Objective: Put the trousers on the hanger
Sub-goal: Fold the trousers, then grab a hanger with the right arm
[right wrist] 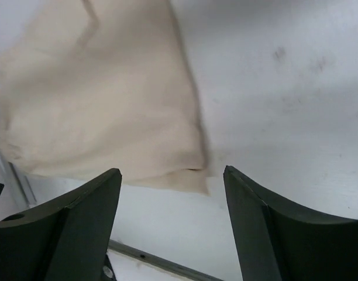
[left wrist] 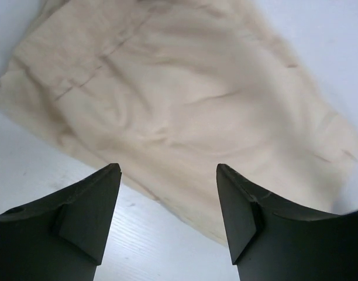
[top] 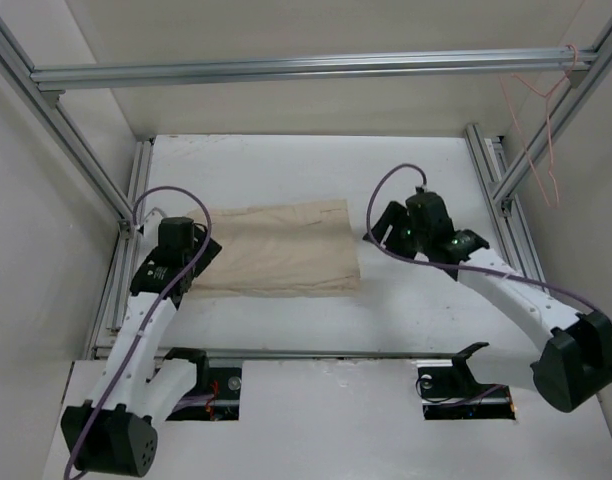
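Your left gripper (left wrist: 168, 170) hovers spread wide and empty at the left end of the trousers (top: 281, 248) — your right gripper (right wrist: 173, 172), also spread and empty, is just off their right end. They lie flat on the table (top: 286, 165); the hanger (top: 546, 120) dangles from the far-right frame (top: 286, 68).

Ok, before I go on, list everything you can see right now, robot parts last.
trousers: one, beige, folded flat, left-centre of the table
hanger: one, pink wire, hung on the frame's far right corner
table: one, white, under the trousers
frame: one, silver metal rails, around and above the table
cables: two, purple, one along each arm
left arm: one, white and black, near left
right arm: one, white and black, near right
left end effector: one, black, open, at the trousers' left end
right end effector: one, black, open, just right of the trousers
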### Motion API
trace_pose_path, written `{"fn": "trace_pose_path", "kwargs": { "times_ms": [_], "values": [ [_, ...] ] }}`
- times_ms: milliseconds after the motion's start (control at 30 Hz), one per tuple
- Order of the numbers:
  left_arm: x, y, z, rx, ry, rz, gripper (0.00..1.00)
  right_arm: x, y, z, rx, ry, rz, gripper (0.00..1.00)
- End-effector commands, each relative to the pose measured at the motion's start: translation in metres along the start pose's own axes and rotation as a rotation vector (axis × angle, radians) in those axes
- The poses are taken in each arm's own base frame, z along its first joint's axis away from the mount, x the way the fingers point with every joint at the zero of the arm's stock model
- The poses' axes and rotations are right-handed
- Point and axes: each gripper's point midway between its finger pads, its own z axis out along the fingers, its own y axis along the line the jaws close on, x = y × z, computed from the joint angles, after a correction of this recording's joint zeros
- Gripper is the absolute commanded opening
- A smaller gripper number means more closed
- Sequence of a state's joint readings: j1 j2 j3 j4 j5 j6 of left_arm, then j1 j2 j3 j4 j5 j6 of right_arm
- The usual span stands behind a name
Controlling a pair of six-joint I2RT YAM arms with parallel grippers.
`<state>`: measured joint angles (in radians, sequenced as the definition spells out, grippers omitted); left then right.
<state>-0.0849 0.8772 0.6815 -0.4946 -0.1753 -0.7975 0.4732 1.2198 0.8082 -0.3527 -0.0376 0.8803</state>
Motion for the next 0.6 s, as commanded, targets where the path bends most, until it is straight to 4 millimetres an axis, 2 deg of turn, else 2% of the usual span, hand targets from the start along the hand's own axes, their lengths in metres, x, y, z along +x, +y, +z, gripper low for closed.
{"fn": "trace_pose_path", "kwargs": {
  "times_ms": [0, 67, 133, 200, 267, 333, 400, 500, 567],
  "values": [
    [-0.030, -0.024, -0.039, 0.029, -0.111, 0.056, 0.62, -0.065, 0.064, -0.064, -0.059, -0.195, -0.179, 0.70],
    [-0.037, -0.044, -0.052, 0.062, -0.145, 0.099, 0.52, -0.094, 0.103, -0.098, -0.119, -0.270, -0.244, 0.52],
    [-0.030, -0.074, -0.060, 0.138, -0.128, 0.164, 0.38, -0.134, 0.143, -0.139, -0.173, -0.378, -0.293, 0.26],
    [-0.012, -0.105, -0.065, 0.212, -0.082, 0.247, 0.27, -0.176, 0.170, -0.182, -0.187, -0.510, -0.323, 0.16],
    [0.013, -0.131, -0.069, 0.278, -0.034, 0.336, 0.25, -0.230, 0.173, -0.223, -0.126, -0.678, -0.312, 0.14],
    [0.037, -0.146, -0.072, 0.325, 0.010, 0.410, 0.25, -0.271, 0.160, -0.255, -0.039, -0.788, -0.293, 0.15],
    [0.060, -0.154, -0.074, 0.369, 0.056, 0.464, 0.27, -0.309, 0.130, -0.280, 0.090, -0.881, -0.259, 0.19],
    [0.087, -0.157, -0.074, 0.418, 0.132, 0.511, 0.31, -0.348, 0.075, -0.304, 0.275, -0.971, -0.173, 0.36],
    [0.102, -0.154, -0.073, 0.434, 0.189, 0.530, 0.31, -0.361, 0.042, -0.313, 0.364, -0.994, -0.123, 0.51]
  ]
}}
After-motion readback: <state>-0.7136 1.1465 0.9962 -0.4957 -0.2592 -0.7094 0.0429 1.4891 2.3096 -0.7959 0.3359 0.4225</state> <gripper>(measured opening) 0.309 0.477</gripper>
